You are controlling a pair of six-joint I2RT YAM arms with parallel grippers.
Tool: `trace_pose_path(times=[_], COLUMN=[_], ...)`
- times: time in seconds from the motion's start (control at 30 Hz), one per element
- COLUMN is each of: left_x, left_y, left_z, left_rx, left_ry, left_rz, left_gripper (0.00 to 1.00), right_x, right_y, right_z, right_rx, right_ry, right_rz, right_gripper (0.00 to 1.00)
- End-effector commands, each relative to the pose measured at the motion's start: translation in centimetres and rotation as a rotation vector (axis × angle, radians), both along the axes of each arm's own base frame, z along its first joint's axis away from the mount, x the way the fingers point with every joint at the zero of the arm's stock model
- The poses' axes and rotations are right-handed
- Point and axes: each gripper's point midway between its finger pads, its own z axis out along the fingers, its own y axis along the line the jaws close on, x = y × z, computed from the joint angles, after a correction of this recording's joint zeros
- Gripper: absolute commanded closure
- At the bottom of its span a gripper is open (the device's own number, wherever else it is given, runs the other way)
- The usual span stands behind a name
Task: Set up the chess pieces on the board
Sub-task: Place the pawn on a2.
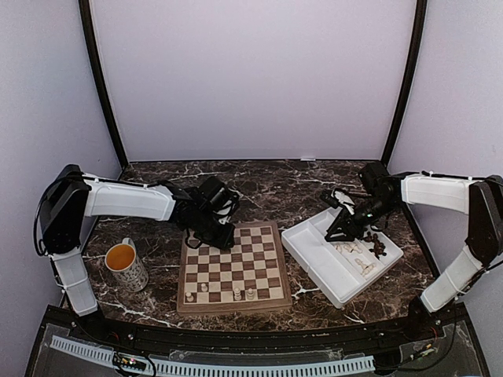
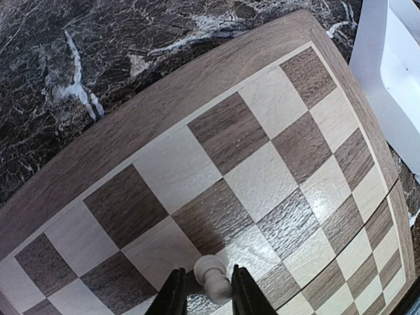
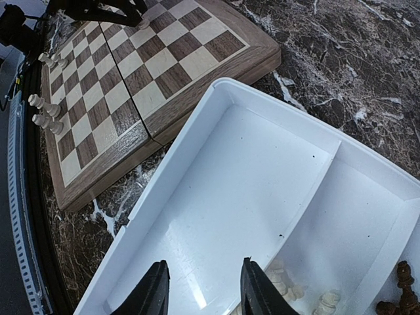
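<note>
Nearest the arm bases, four pale cream chess pieces [image 1: 236,294] stand upright along the board's near ranks. Two are toward its 7 o'clock corner and two just right of its middle. Each is a small turned figure, narrower than one square.

The board [image 1: 267,271] is a thick, square wooden box with light tan and dark brown checks and a plain brown border. It lies flat in the middle of the dark marbled table [image 1: 157,302]. At the board's 9 o'clock a patterned mug [image 1: 126,267] holds orange liquid.

At its 3 o'clock, just beside it, a white compartmented tray [image 1: 314,271] sits at an angle. The right fingers [image 3: 152,292] hang spread over the tray's large compartment, with only white floor between them. Loose pale pieces [image 1: 357,258] lie in a smaller compartment toward the tray's 3 o'clock end, with dark brown pieces [image 1: 377,246] heaped just beyond them.

Farthest, near the middle of the board's far half, the left fingers [image 2: 174,295] stand close on either side of a pale pawn [image 2: 211,279]. The pawn leans, round head up, over a dark square. Whether they pinch it I cannot tell.
</note>
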Motion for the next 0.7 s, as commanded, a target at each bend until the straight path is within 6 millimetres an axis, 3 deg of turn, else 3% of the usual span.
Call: trace_pose_path(times=[0.0, 0.47, 0.67], left_x=[0.0, 1.1, 1.0], left_y=[-0.2, -0.5, -0.4], left_z=[0.3, 1.7, 1.8], left_rx=[0.019, 0.012, 0.016], left_ry=[0.008, -0.047, -0.046], left_rz=[-0.001, 0.006, 0.006], left_gripper=[0.76, 0.80, 0.88], right_x=[0.4, 0.4, 0.4], right_y=[0.3, 0.2, 0.2], right_z=[1.0, 0.9, 0.9], right_rx=[0.009, 0.006, 0.005], right_ry=[-0.042, -0.039, -0.037], right_rz=[0.010, 0.010, 0.010], right_gripper=[0.61, 0.61, 0.61])
